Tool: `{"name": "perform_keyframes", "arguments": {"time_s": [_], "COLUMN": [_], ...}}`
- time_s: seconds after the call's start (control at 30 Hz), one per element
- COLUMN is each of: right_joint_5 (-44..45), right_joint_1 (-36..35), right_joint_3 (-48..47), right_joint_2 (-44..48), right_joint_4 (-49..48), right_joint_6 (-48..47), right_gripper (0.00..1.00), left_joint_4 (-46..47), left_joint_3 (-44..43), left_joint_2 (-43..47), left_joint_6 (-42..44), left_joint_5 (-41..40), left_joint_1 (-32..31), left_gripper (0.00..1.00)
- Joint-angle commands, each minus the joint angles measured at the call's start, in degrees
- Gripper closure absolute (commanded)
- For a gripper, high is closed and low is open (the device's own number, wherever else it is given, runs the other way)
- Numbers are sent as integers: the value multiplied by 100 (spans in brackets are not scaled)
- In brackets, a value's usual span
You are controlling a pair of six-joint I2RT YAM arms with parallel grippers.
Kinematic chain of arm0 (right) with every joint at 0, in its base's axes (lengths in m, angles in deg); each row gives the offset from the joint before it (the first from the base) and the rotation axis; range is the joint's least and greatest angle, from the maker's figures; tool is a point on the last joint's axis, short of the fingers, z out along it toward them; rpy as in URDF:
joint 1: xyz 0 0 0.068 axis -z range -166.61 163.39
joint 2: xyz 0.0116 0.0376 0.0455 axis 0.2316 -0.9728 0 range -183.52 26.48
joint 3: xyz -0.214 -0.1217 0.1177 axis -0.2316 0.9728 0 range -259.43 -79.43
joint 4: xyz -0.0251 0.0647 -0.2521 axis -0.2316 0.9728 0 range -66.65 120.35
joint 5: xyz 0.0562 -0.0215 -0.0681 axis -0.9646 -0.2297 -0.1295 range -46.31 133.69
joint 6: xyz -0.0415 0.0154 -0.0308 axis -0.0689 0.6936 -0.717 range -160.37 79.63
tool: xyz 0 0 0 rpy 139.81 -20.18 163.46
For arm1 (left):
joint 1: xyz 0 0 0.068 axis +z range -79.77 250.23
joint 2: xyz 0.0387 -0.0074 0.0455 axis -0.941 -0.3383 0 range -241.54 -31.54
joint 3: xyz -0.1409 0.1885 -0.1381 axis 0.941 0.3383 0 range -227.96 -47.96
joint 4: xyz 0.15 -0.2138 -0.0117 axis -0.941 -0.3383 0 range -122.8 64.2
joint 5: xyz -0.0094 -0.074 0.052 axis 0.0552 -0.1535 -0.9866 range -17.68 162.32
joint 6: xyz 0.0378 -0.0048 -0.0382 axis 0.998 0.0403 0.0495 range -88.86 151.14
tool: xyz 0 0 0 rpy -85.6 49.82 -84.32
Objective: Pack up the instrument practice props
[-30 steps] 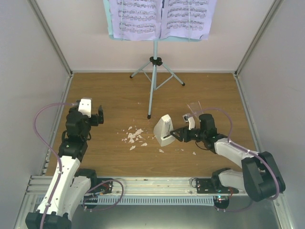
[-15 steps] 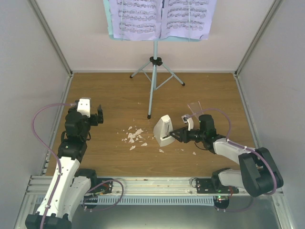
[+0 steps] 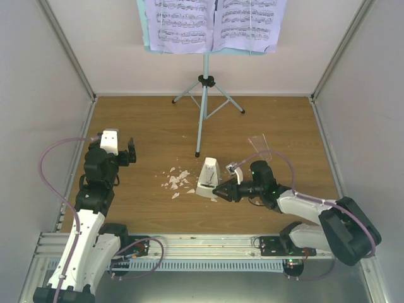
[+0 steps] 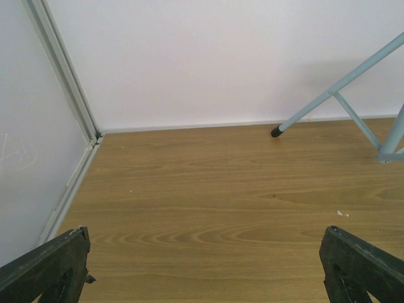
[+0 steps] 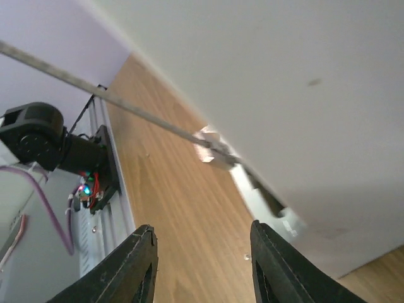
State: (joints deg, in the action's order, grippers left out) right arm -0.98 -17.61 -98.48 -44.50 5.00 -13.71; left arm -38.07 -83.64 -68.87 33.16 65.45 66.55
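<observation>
The pale blue music stand (image 3: 204, 95) stands at the back on tripod legs, and its legs (image 4: 334, 95) also show in the left wrist view. Printed sheet-music pages (image 3: 214, 25) rest on its desk. The small white metronome (image 3: 207, 177) stands upright mid-table, and its body (image 5: 303, 95) fills the upper right of the right wrist view. My right gripper (image 3: 221, 190) (image 5: 202, 228) is open at the metronome's near-right base, with only bare wood between its fingers. The clear triangular cover (image 3: 259, 148) lies behind the right arm. My left gripper (image 3: 129, 153) (image 4: 203, 233) is wide open over the left of the table.
Small white crumbs (image 3: 177, 180) lie scattered left of the metronome, with a few more near it. White walls close the table on three sides. A metal rail (image 3: 189, 252) with the arm bases runs along the near edge.
The right gripper has moved left and toward the near edge, its jaws narrower. The metronome, tilted before, now stands upright and a little further left. The left arm has barely moved.
</observation>
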Motion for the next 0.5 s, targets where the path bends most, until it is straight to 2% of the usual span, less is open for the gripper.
{"name": "perform_keyframes", "arguments": {"time_s": [0.0, 0.23, 0.37, 0.47], "right_joint_5": [338, 1505, 1556, 1657], "right_joint_1": [-307, -191, 283, 398], "right_joint_3": [226, 279, 417, 471], "right_joint_2": [475, 1955, 2000, 1657], "right_joint_4": [-367, 1114, 1175, 931], "right_joint_6": [493, 250, 299, 466], "right_gripper": [56, 36, 35, 41], "left_joint_4": [149, 147, 148, 146], "left_joint_3": [-159, -142, -150, -138], "left_joint_2": [74, 117, 118, 134], "left_joint_6": [-45, -83, -105, -113], "left_joint_5": [34, 16, -31, -108], "left_joint_1": [-30, -30, -36, -33], "left_gripper": [1, 1, 1, 1]}}
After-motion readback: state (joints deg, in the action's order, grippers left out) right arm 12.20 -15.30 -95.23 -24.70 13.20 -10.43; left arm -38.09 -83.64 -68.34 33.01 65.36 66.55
